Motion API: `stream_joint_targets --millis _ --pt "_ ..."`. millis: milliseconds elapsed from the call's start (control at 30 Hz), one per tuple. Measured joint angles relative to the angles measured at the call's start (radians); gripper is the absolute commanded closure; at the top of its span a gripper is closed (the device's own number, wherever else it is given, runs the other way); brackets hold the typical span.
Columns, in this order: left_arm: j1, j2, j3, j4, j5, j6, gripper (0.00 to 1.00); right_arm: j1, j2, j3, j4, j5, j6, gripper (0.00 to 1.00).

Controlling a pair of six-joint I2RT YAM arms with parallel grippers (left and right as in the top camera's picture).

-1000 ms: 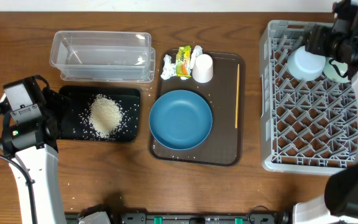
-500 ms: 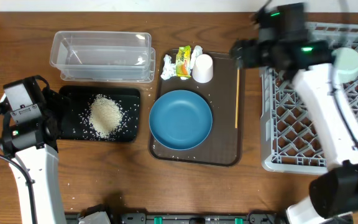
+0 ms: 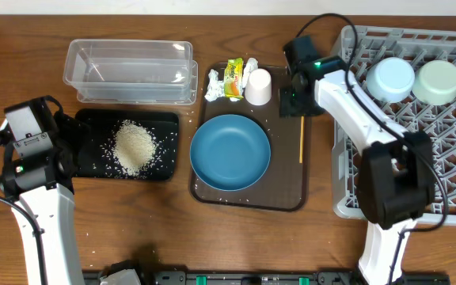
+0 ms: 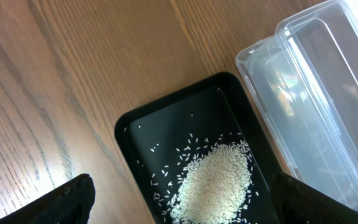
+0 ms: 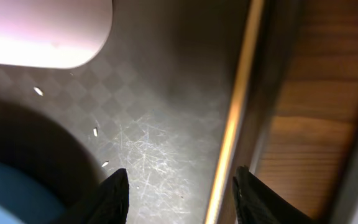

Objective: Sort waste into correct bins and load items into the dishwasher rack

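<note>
- the right claw (image 5: 182, 196) is released: its two dark fingers are spread wide, with only the scuffed, checker-textured floor of the brown serving tray (image 5: 154, 130) between them, and it hangs low over that tray.
- the wooden stick (image 5: 236, 99) lies flat on the tray and runs lengthwise between the fingers. it sits much nearer the finger on the bare-table side, close along the tray's raised rim.
- as a thing to handle, the stick looks thin, stiff, very light and smooth, so it may roll or slip out of a pinch. the rim leaves little room for a finger on that side. the likely best hold is across its width near the middle, so that it does not tip.
- the white cup (image 5: 42, 31), glossy and rounded, stands ahead of the claw on the side away from the stick. the large blue bowl (image 5: 5, 199) sits on that same side, further back. a few loose rice grains dot the tray.
- the dishwasher rack (image 3: 418, 174), a grey plastic lattice, lies beyond the stick's side of the claw. it holds a pale blue bowl (image 3: 390, 79) and a mint bowl (image 3: 438, 81).
- the left claw (image 4: 182, 199) is also released, fingers far apart, over the black tray (image 4: 129, 137) and its rice heap (image 4: 219, 177). the clear tub (image 4: 316, 93) sits just beside that tray.
</note>
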Motion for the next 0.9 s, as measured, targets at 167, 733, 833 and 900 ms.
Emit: stream_joint_targets --millis 167,733,833,900 --pt "0.000 0.000 0.000 0.000 0.000 0.000 0.08 0.000 0.045 0.000 -0.004 -0.013 0.011 0.48" --pt "0.000 0.000 0.000 0.000 0.000 0.000 0.08 -0.005 0.066 -0.055 0.049 0.033 0.059 0.41" --pt "0.000 0.000 0.000 0.000 0.000 0.000 0.08 -0.006 0.066 -0.079 0.075 0.015 0.059 0.45" --pt "0.000 0.000 0.000 0.000 0.000 0.000 0.08 -0.006 0.066 -0.090 0.086 0.011 0.058 0.52"
